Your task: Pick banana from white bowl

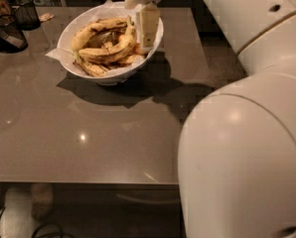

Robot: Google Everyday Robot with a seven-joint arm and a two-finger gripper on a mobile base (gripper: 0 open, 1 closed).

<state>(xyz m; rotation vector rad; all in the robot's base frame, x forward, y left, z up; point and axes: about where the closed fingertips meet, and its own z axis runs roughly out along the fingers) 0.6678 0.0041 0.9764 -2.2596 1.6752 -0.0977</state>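
The white bowl [107, 77], lined with white paper, stands at the back of the grey table [88, 133]. It holds a pile of overripe bananas. The banana [110, 54], long, curved and brown-speckled, lies across the middle of the pile. A second long one arcs along the back left. My gripper [148, 29] hangs down from the top of the view over the bowl's right side. Its lower end is just inside the rim, next to the right end of the pile. Nothing shows as lifted.
Two black mesh baskets [25, 11] [6, 33] stand at the table's back left. My bulky white arm [242, 148] fills the right side of the view. The table's right edge runs near the bowl and its front edge is close to me.
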